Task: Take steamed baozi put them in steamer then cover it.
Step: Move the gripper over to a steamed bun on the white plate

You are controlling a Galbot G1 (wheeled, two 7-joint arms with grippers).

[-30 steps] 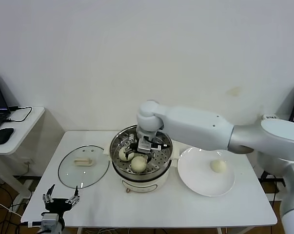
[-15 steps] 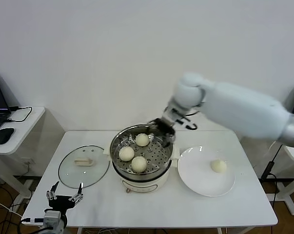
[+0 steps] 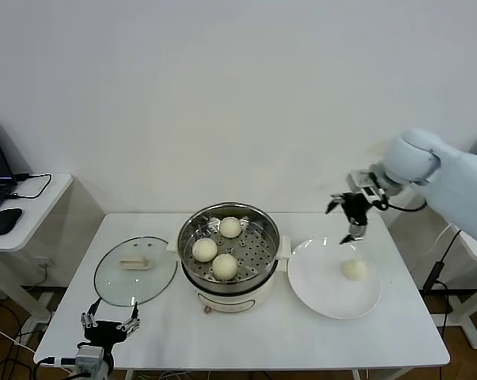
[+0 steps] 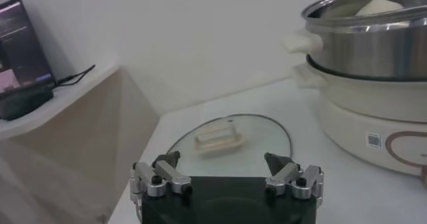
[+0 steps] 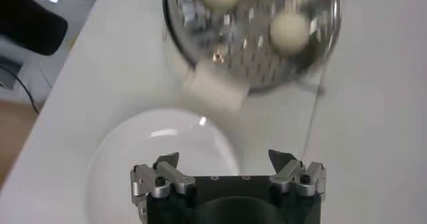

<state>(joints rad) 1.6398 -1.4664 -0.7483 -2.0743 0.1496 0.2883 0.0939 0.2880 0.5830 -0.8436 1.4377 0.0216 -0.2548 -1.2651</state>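
Observation:
The steamer [image 3: 230,286] stands mid-table with three steamed baozi on its tray: one at the back [image 3: 231,227], one on the left [image 3: 205,249], one at the front [image 3: 225,265]. They also show in the right wrist view [image 5: 289,31]. Another baozi [image 3: 353,270] lies on the white plate [image 3: 325,297] to the right. My right gripper [image 3: 350,215] hangs open and empty in the air over the plate's far edge [image 5: 225,162]. The cover [image 3: 135,273] lies flat left of the steamer [image 4: 230,142]. My left gripper [image 3: 107,323] waits open at the table's front-left edge [image 4: 223,165].
A side table [image 3: 40,194] on the left carries a laptop and a black mouse [image 3: 5,220]. The wall runs close behind the white table [image 3: 246,340]. The steamer's cream handle [image 4: 298,42] juts toward the cover.
My right arm has pulled back from over the steamer and swung right to above the plate, leaving a third baozi on the tray. The left gripper barely shifted.

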